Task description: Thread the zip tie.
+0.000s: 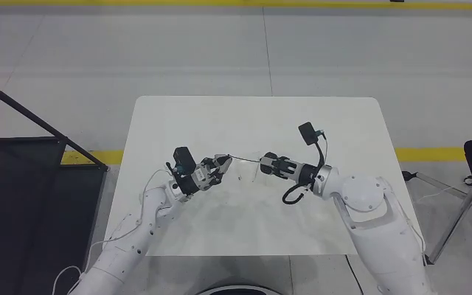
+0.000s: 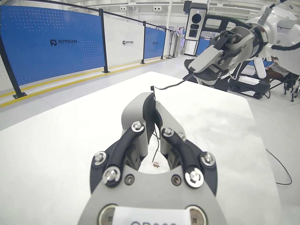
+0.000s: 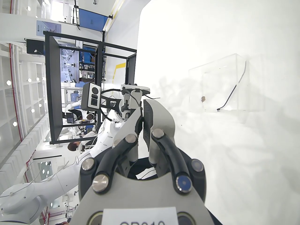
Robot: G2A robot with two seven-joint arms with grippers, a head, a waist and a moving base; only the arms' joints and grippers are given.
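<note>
I am hovering over the white table (image 1: 335,133), a clear box (image 3: 211,71) sitting below my claws. My left claw (image 2: 152,100) and right claw (image 3: 143,111) are both clenching the black zip tie (image 2: 171,85), which is stretching between their tips.

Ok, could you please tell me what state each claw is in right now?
Left claw: closed, holding the zip tie near its head.
Right claw: closed, holding the zip tie's thin strand.

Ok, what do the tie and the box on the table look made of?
The tie: a thin black strap that bends in a curve, likely flexible plastic, matte. The box: see-through walls with bright straight edges, probably clear acrylic, glossy.
</note>
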